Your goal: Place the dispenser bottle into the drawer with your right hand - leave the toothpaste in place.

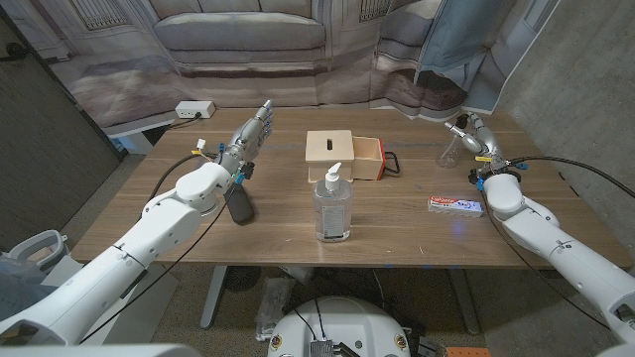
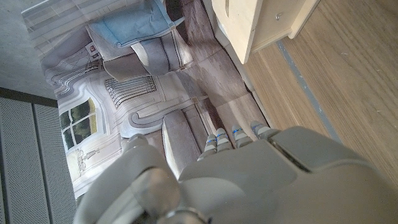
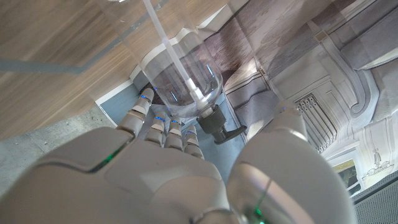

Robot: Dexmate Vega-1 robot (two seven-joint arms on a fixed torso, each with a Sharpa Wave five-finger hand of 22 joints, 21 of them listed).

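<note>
The right hand (image 1: 474,132) had its fingers (image 3: 163,127) clamped on a clear spray bottle (image 1: 451,149) at the desk's far right. The drawer (image 1: 367,159) stood open; the toothpaste (image 1: 455,204) lay untouched. Placing remained. The left hand (image 1: 248,134) was idle, fingers apart.

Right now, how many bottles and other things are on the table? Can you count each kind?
Bottles: 2, a pump bottle and a spray bottle
Toothpaste: 1
Wooden drawer box: 1
Power strip: 1
Dark object: 1
Total: 6
</note>
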